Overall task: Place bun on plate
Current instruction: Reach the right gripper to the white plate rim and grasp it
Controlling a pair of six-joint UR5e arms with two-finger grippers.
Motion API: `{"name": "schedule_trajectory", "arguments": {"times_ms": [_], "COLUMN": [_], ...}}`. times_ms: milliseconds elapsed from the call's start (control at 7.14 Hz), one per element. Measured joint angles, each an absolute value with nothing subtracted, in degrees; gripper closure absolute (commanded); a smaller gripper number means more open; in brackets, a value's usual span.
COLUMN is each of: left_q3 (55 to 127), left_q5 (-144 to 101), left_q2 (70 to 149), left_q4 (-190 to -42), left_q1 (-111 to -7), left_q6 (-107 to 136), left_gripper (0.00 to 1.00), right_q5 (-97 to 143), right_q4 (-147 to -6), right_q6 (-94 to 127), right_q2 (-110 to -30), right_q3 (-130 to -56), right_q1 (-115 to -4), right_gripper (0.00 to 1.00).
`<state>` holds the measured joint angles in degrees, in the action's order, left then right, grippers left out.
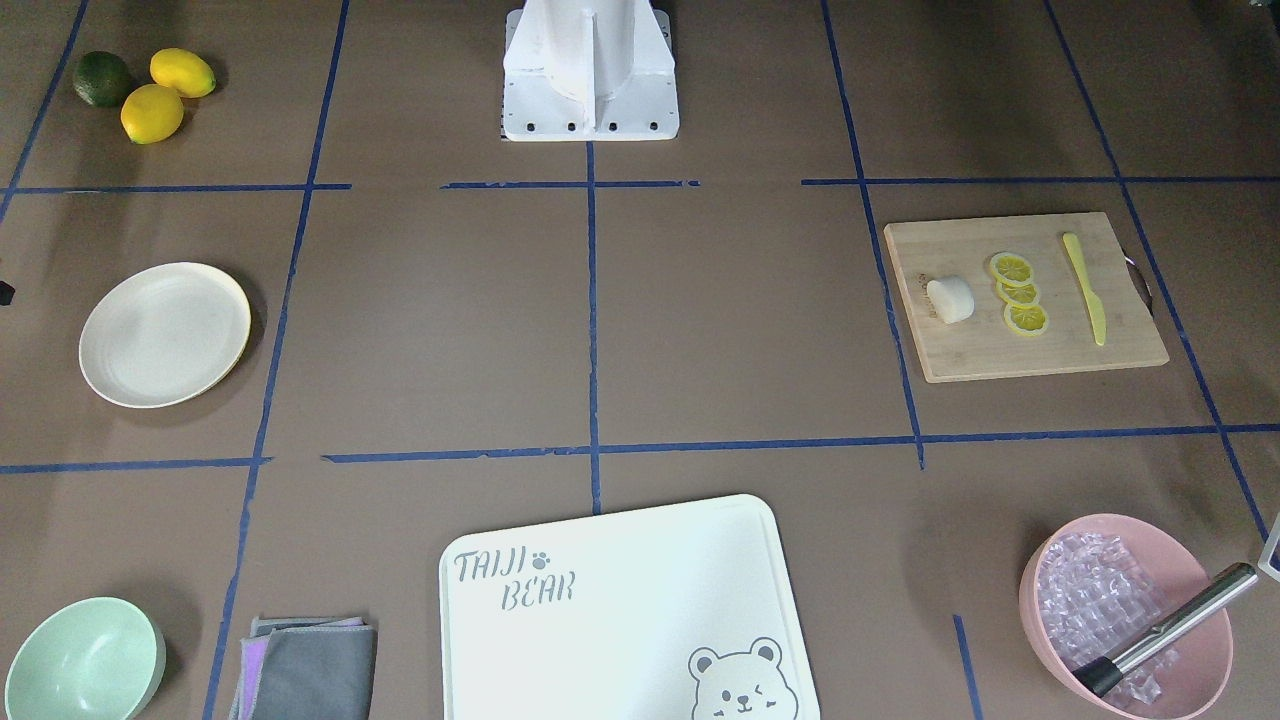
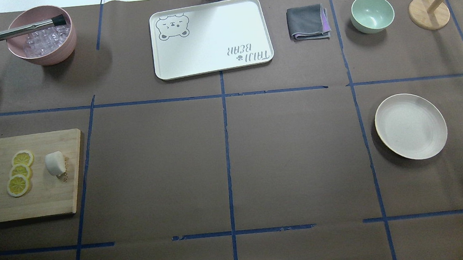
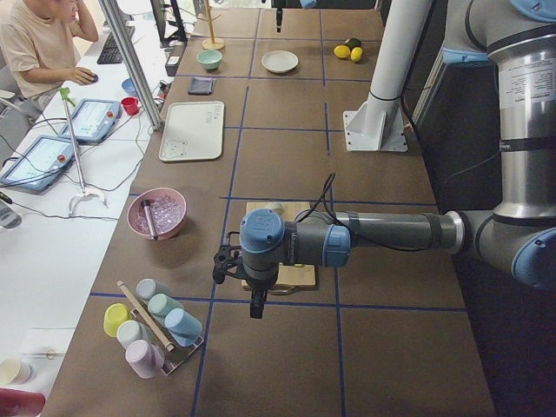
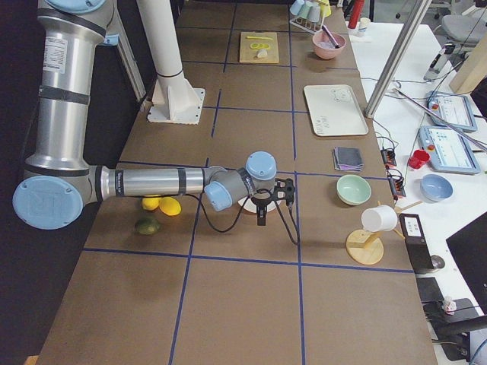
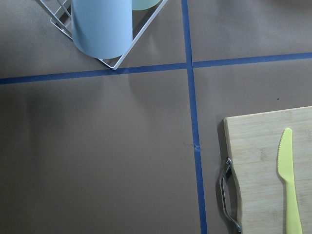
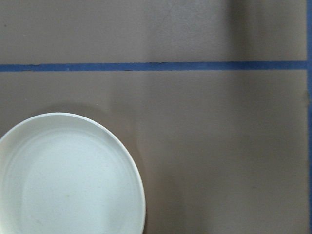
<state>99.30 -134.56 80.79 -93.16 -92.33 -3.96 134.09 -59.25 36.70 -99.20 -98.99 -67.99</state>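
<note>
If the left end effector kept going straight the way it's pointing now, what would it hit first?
Most likely the bare brown table. The left end effector points straight down, just beyond the handle end of the wooden board, and its wrist view shows nothing in between. Exact depth is hard to judge.

I see the bench (image 2: 155,174) covered w/ brown paper, gridded in blue tape (image 2: 226,147). A white desk (image 3: 61,261) runs alongside w/ tablets (image 3: 91,119), cables and a keyboard (image 3: 111,48); a person (image 3: 35,43) sits there. A slanted metal post (image 3: 130,61) stands btwn desk and bench. Light is even, shadows soft. In the far corner of the right-side cam there's prob. an office chair (image 4: 464,26).
</note>
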Motion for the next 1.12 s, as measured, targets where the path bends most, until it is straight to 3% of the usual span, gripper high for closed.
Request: {"name": "schedule_trajectory", "arguments": {"times_ms": [280,700,840,1120], "left_q3": [99.2,99.1,99.1,99.1], "left_q5": [-134.6,-134.6,-134.6,-134.6], "left_q2": [80.8,80.8,80.8,80.8], "left_q4": [-93.2,-93.2,-93.2,-93.2], "left_q1": [-92.3,-92.3,-92.3,-92.3], "left_q6": [-4.0,-4.0,-4.0,-4.0], "left_gripper": [0.0,0.0,0.0,0.0], "right_q5": [129.7,127.8,127.6,127.8], "right_q4": [-52.0,-50.3,-49.4,-48.5], "right_q6": [46.6,48.1,47.9,48.2], "right_q2": [-99.3,-99.4,-99.2,-98.7], "right_q3": [-98.5,-95.8,-93.9,-91.9], "right_q1": [-60.8,-56.7,-56.3,-56.1], "right_gripper": [0.02,0.12,0.31,0.98]}}
